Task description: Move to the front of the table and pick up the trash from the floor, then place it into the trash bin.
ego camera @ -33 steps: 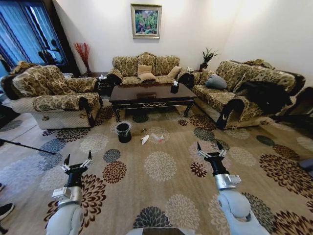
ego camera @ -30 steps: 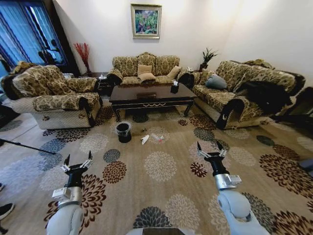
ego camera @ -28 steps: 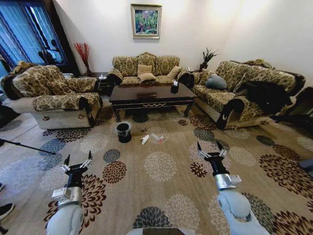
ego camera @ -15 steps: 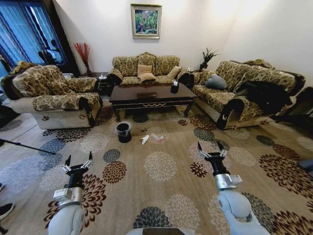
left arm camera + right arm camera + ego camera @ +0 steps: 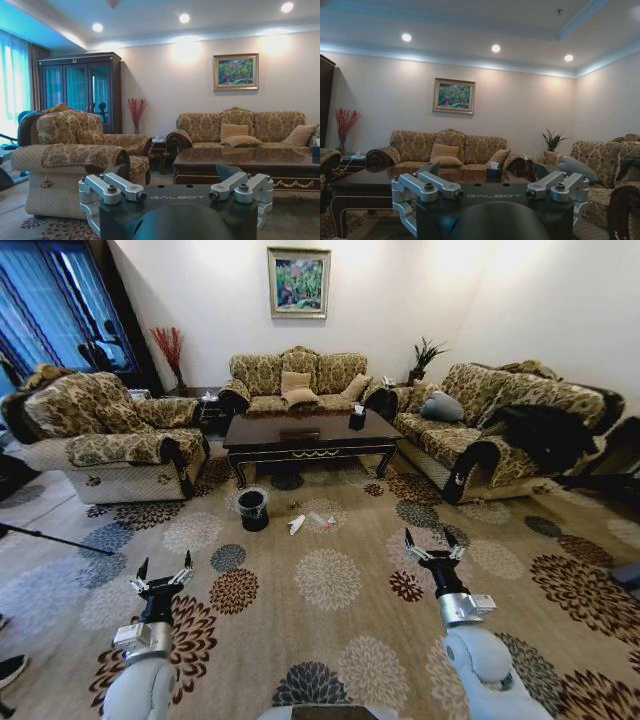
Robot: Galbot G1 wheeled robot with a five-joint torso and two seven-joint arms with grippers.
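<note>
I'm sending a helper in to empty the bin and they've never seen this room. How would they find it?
Find the dark table between the sofas. On the carpet just off its front left leg stands the bin: small, round, black, with a clear liner over its rim. The other black thing nearby is a little tissue box, up on the tabletop.

floor point(image 5: 330, 640): flowered carpet | on it: trash bin point(image 5: 252, 510), white tissue point(image 5: 297, 525), wrapper point(image 5: 320, 521), table point(image 5: 310, 435)
</note>
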